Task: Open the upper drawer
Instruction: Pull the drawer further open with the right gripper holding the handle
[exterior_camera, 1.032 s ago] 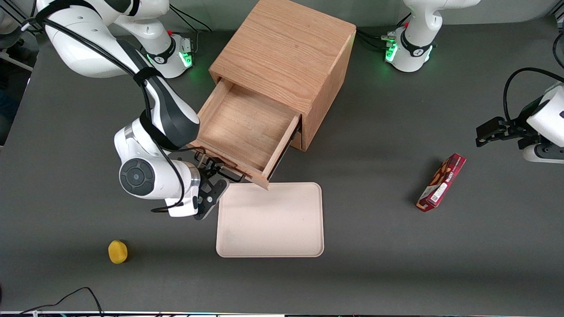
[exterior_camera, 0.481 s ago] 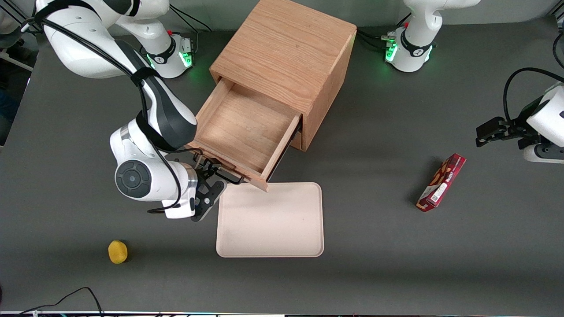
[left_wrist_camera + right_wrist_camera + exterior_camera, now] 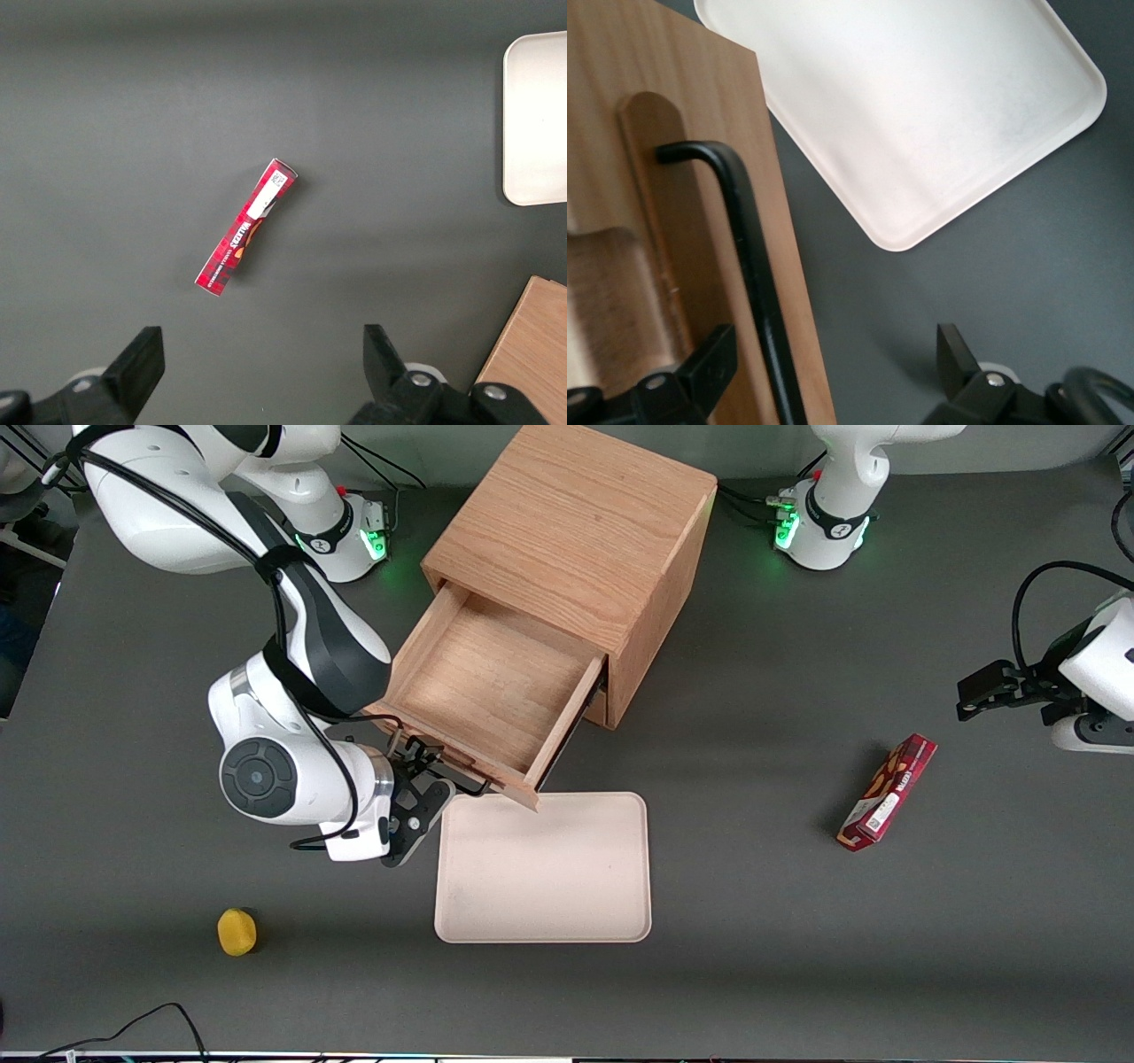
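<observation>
Only lettering anywhere: white print on the red snack box [image 3: 245, 226], too small to read; likewise its white label. Lies toward the parked arm's end of the bench [image 3: 753, 974].

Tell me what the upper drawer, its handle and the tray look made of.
Upper drawer: light oak-like wood, visible grain, matte. Handle: probably metal, a thin bent black bar with slight sheen. Tray: likely plastic, smooth pale cream with rounded corners. The gripper sits at the handle, open.
</observation>
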Tool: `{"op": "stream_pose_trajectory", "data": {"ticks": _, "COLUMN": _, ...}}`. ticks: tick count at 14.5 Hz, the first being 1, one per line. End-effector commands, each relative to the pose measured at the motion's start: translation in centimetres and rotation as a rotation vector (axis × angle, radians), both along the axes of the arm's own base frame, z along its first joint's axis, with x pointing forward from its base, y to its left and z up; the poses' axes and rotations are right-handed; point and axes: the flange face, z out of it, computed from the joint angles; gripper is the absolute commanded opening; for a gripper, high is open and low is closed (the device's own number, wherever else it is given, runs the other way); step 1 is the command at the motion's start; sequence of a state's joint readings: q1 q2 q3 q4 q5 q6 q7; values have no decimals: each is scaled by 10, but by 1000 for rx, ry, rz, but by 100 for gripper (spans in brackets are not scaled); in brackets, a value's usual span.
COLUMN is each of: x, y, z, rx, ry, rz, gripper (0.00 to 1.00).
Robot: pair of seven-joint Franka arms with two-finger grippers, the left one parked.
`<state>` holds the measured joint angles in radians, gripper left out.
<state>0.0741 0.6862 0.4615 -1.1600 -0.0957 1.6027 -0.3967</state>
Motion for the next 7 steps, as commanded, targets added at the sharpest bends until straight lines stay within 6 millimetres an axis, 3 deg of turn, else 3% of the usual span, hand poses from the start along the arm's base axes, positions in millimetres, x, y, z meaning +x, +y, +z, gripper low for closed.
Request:
{"op": "stream_pose_trajectory", "data": {"ticks": 1, "x": 0, "y": 2, "z": 18, "rx": -17, "ry": -9, "rz": 15, "gripper": 100}}
{"op": "stream_pose_trajectory", "data": {"ticks": 4, "x": -7, "y": -5, "z": 46, "rx": -33, "ry": -15, "rz": 14, "gripper": 100}}
{"op": "stream_pose_trajectory", "data": {"ticks": 7, "x": -21, "y": -26, "z": 101, "rx": -48, "ry": -47, "rz": -1, "gripper": 100}}
